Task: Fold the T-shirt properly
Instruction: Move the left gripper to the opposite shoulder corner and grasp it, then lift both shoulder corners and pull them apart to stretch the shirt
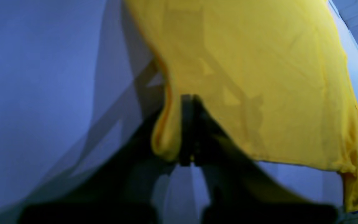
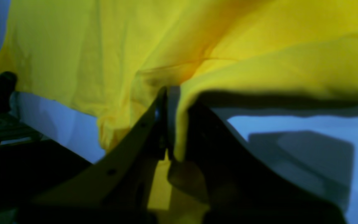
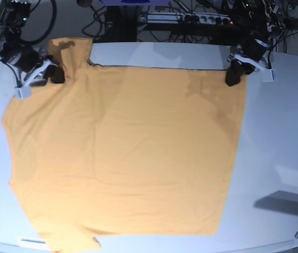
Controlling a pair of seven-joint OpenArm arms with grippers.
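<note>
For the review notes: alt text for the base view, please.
An orange-yellow T-shirt lies spread on a white table. The right gripper and left gripper each pinch a far corner, jaws shut.

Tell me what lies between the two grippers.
In the base view, only the T-shirt's far edge spans from the right gripper to the left gripper; both pinch it.

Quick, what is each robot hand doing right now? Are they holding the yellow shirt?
Left gripper: closed, pinching the edge of the T-shirt.
Right gripper: closed, holding the T-shirt's cloth too.
</note>
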